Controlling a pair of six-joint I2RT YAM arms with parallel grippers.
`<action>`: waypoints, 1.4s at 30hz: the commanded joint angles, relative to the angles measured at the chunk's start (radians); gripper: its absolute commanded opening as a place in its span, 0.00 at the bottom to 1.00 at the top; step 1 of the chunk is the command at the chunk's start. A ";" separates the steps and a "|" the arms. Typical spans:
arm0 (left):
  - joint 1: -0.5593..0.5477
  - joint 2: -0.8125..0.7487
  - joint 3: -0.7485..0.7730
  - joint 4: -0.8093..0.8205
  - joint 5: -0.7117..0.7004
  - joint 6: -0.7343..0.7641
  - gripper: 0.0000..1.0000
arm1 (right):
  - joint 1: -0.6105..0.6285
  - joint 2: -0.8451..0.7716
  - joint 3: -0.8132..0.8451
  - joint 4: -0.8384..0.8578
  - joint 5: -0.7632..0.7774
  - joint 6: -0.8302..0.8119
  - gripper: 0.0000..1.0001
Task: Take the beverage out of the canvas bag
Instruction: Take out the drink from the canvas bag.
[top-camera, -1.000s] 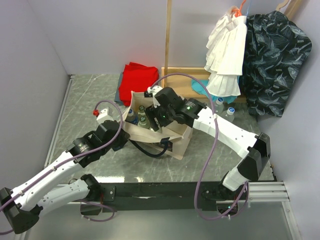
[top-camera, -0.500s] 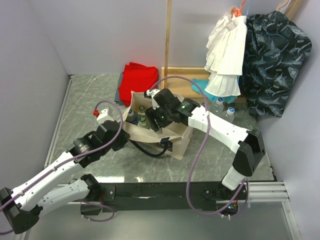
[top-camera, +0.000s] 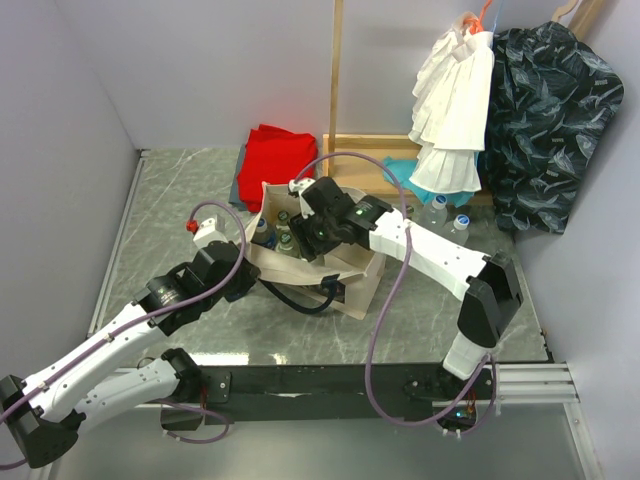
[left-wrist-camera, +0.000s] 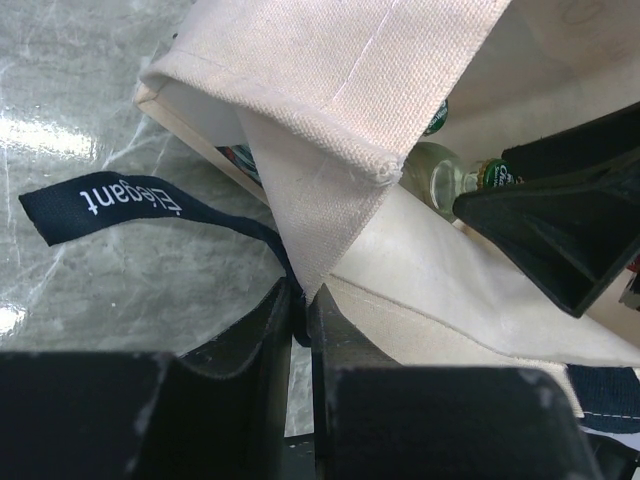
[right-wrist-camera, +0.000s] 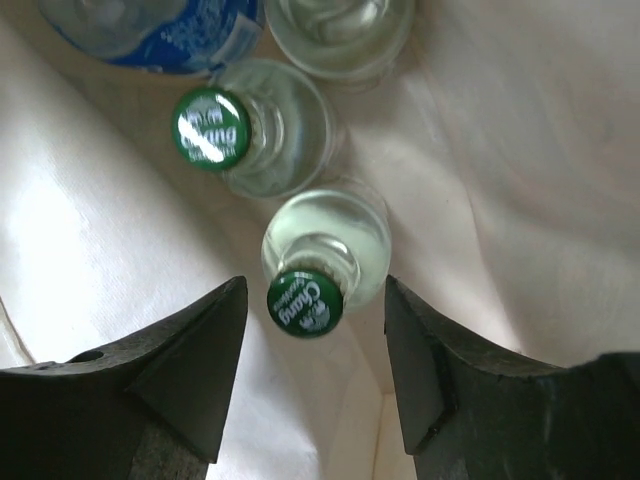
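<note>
Figure: we see the bag (top-camera: 362, 288) standing open on the table (top-camera: 190, 190). The left gripper (left-wrist-camera: 303, 300) is pressed together on the bag's folded rim, beside a navy strap (left-wrist-camera: 110, 205). The right gripper (right-wrist-camera: 315, 300), inside the bag, is spread around an upright green-capped bottle (right-wrist-camera: 328, 240). We cannot tell whether it touches the bottle.

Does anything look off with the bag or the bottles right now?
The canvas bag sits lopsided: the left gripper pinches its rim, pulling one corner into a fold. A navy strap hangs from the gripper's fingertips above the table. The bottles look intact; no spill shows.
</note>
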 joint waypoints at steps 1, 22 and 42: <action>-0.011 -0.007 -0.017 -0.029 0.013 0.007 0.15 | -0.003 0.016 0.072 0.023 0.016 -0.020 0.63; -0.011 0.000 -0.010 -0.028 0.007 0.016 0.16 | -0.003 0.047 0.074 0.000 0.019 -0.020 0.56; -0.011 -0.001 -0.014 -0.031 0.004 0.013 0.17 | -0.003 0.035 0.031 0.022 0.019 -0.004 0.49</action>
